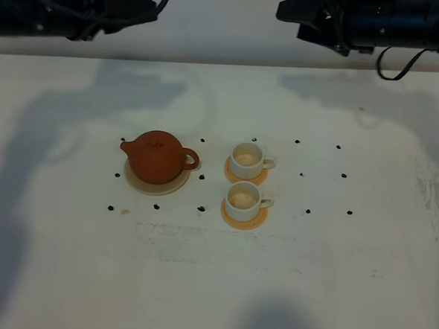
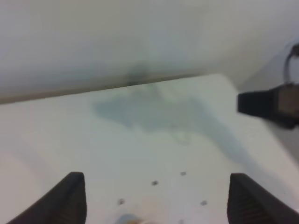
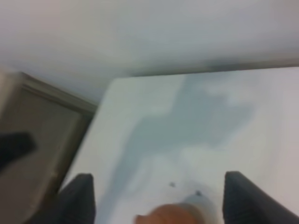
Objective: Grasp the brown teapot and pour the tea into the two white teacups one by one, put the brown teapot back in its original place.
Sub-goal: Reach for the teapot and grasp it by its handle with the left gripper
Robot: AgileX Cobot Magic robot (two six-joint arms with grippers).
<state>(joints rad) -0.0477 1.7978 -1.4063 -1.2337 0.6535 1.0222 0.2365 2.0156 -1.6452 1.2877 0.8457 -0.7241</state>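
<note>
Left gripper point(image 2: 156, 203): fingers point(image 2: 70, 198) spread wide, nothing between them, touching nothing. It hangs high over the far left of the table point(image 1: 347, 277). Bare white surface, a few blurred black dots point(image 2: 154, 183) and a bit of a blurred orange and white shape show below it.

Right gripper point(image 3: 159, 200): fingers point(image 3: 243, 196) likewise wide apart and empty, held high over the far right of the table. A blurred reddish-brown shape sits at the edge of its wrist view, well below.

Brown teapot point(image 1: 159, 157): upright, left of centre, knobbed lid on. Spout points left; loop handle points right, toward the cups. It rests on the cream saucer point(image 1: 156, 187), whose rim shows on the near side. Neither gripper is near it.

Far teacup point(image 1: 246, 160) and near teacup point(image 1: 243, 200): just right of the teapot, one behind the other, close together. Both upright with handles to the right, pale tan inside. Each stands on one of the orange coasters point(image 1: 243, 222).

More black dots ring the teapot and the cups.
</note>
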